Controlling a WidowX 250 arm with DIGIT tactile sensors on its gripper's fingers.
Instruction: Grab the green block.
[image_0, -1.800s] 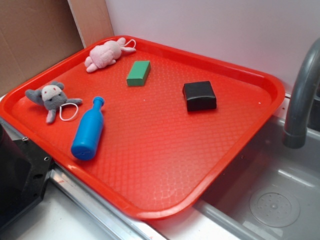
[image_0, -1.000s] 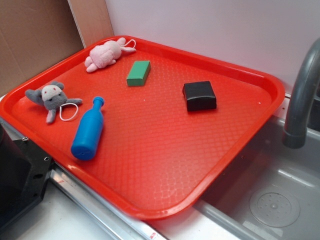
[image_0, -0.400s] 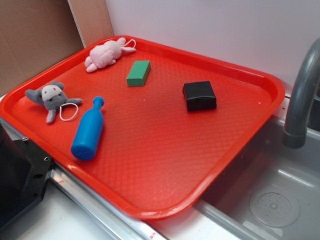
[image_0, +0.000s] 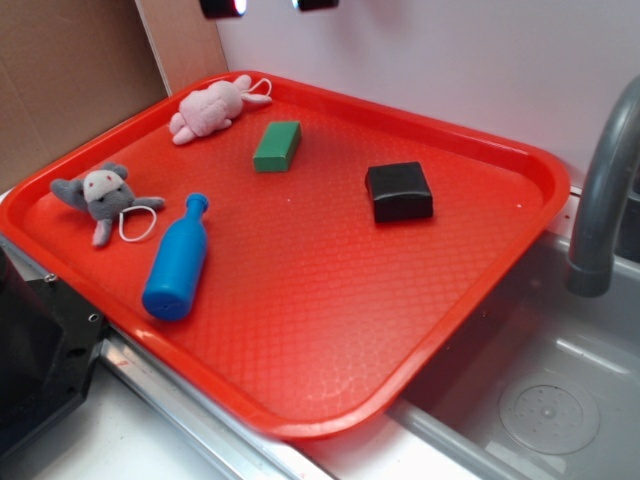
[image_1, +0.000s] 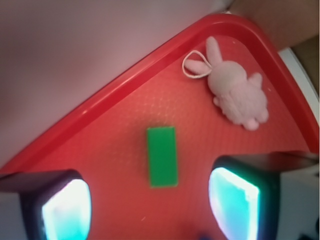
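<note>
The green block (image_0: 277, 146) lies flat on the red tray (image_0: 330, 300), toward its back, between a pink plush and a black box. In the wrist view the green block (image_1: 162, 156) lies lengthwise on the tray floor, just ahead of the gap between my two fingers. My gripper (image_0: 270, 5) shows only as two dark fingertips at the top edge of the exterior view, high above the block. The gripper (image_1: 150, 210) is open, its pads wide apart with nothing between them.
A pink plush rabbit (image_0: 211, 109) lies at the tray's back corner, a grey plush mouse (image_0: 101, 195) at the left, a blue bottle (image_0: 177, 262) lying at front left, a black box (image_0: 399, 191) right of the block. A grey faucet (image_0: 603, 190) and sink (image_0: 540, 400) are on the right.
My gripper's fingertips have come into the top edge of the exterior view; earlier no part of it showed. The objects on the tray have not moved.
</note>
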